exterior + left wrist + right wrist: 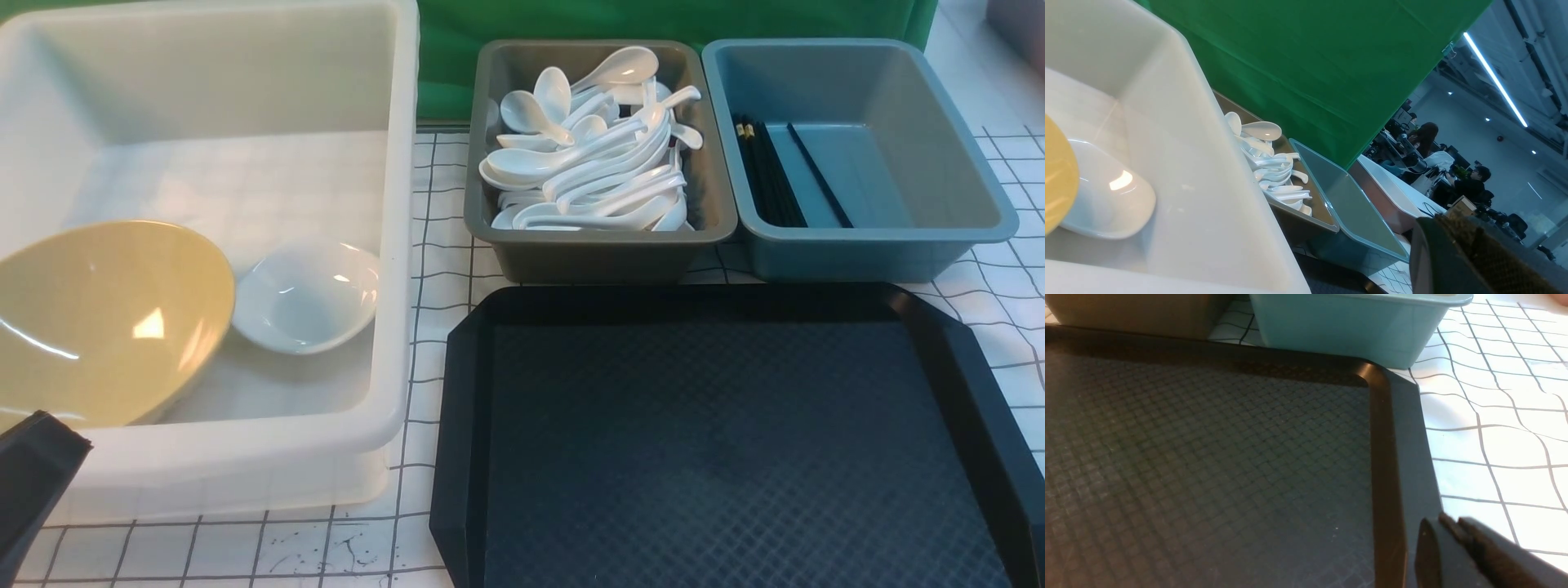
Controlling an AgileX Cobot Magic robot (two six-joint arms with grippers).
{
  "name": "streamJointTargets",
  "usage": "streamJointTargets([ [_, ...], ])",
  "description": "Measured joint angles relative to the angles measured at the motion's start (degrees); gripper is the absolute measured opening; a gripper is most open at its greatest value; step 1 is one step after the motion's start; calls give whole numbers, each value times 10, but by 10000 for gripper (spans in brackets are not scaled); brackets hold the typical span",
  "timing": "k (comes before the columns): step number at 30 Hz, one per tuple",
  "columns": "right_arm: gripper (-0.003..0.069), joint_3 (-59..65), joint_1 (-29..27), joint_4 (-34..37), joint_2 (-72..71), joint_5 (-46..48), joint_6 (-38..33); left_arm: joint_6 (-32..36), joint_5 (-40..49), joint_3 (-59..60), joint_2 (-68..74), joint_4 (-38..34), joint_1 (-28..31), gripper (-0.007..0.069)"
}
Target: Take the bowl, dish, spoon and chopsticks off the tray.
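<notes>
the mustard-yellow bowl [98, 318] and small white dish [306, 296] are seen touching inside the white tub [392, 245]; the black tray [735, 433] is bare. spoons [596, 155] are heaped in the grey bin [490, 220], and black chopsticks [775, 175] lie in the blue-grey bin [1004, 216]. the left gripper [1453, 245] and right gripper [1447, 547], only partly visible, appear closed on nothing.

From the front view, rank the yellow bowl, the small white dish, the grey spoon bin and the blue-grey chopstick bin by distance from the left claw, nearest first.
Left claw sits at the near left corner.
1. Large mustard-yellow bowl: in the white translucent tub, right beside the claw.
2. Small glossy white dish: same tub, against the bowl's right.
3. Grey spoon bin: far centre.
4. Blue-grey chopstick bin: far right.
</notes>
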Motion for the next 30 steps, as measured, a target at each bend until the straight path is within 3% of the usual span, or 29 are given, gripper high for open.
streamJointTargets([
  [21,78,0,0,0,0,0,0,18,-8,14,0,-4,21,-1],
  [30,83,0,0,0,0,0,0,226,-68,111,0,-182,264,-1],
])
